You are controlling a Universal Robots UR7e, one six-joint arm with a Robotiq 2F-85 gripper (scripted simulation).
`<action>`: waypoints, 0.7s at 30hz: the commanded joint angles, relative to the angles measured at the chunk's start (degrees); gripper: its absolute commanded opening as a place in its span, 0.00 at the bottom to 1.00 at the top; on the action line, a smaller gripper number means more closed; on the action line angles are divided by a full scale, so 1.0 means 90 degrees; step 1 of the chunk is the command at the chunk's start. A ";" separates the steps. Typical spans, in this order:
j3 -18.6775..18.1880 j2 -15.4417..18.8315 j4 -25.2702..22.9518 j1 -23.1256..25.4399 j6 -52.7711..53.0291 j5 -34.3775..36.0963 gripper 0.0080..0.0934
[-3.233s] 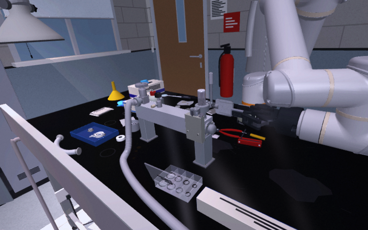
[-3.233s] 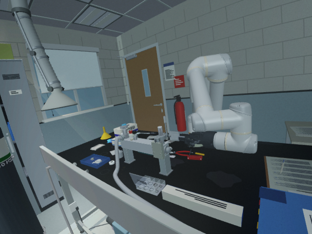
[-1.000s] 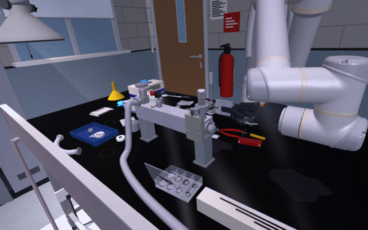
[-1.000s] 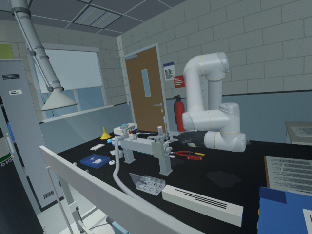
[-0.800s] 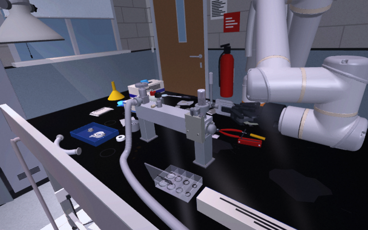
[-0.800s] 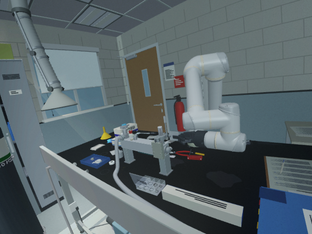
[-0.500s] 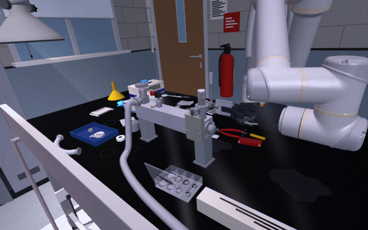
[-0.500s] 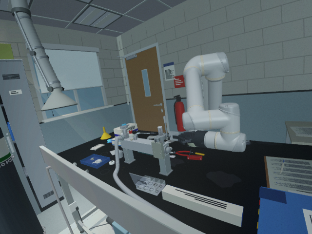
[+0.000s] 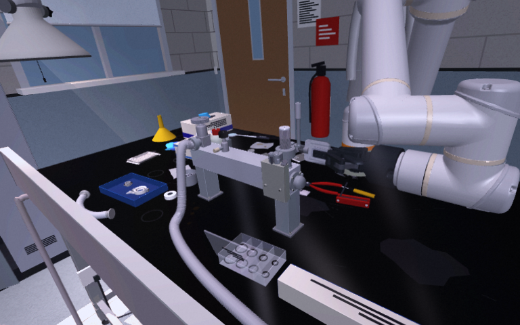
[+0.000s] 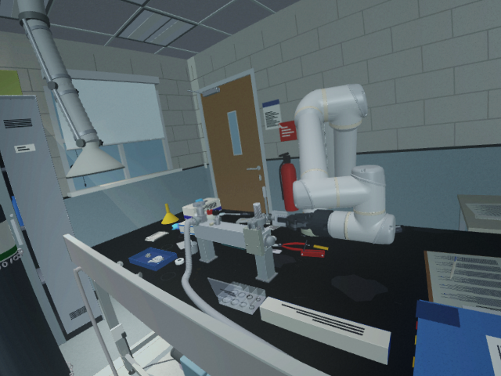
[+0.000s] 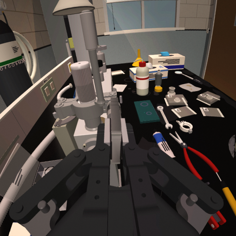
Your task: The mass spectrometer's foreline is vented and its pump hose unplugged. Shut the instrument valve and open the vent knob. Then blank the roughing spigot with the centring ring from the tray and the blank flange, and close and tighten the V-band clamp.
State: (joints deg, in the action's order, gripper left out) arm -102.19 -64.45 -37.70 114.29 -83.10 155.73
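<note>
My gripper [image 11: 115, 132] [image 9: 312, 152] [image 10: 283, 220] reaches in level from the right at the near end of the grey manifold [image 9: 245, 163]. A flat grey valve lever [image 11: 115, 123] is clamped between its closed fingers. Just left of the lever stands a ribbed grey knob [image 11: 82, 82] [image 9: 284, 137] on the manifold's end block, and a V-band clamp [image 11: 66, 105] lies on the bench by a wrench. A blue tray [image 9: 133, 188] with metal parts lies on the bench to the far left. A corrugated grey hose [image 9: 180, 214] runs down from the manifold's far end.
Behind the bench are a brown door [image 9: 255, 65] and a red fire extinguisher [image 9: 320, 101]. Red pliers [image 9: 339, 189] lie under my wrist, and a clear compartment box [image 9: 251, 258] sits at the front. Bottles, bags and a wrench [image 11: 164, 115] litter the bench's right side.
</note>
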 commanded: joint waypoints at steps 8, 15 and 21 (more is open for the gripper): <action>0.0002 -0.0006 -0.0003 -0.0002 0.0742 0.0000 0.00; 0.0002 -0.0006 -0.0003 -0.0002 0.1618 0.0000 0.00; 0.0002 -0.0006 -0.0003 -0.0002 0.2526 0.0000 0.00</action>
State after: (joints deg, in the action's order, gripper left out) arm -102.19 -64.45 -37.70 114.29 -60.26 155.73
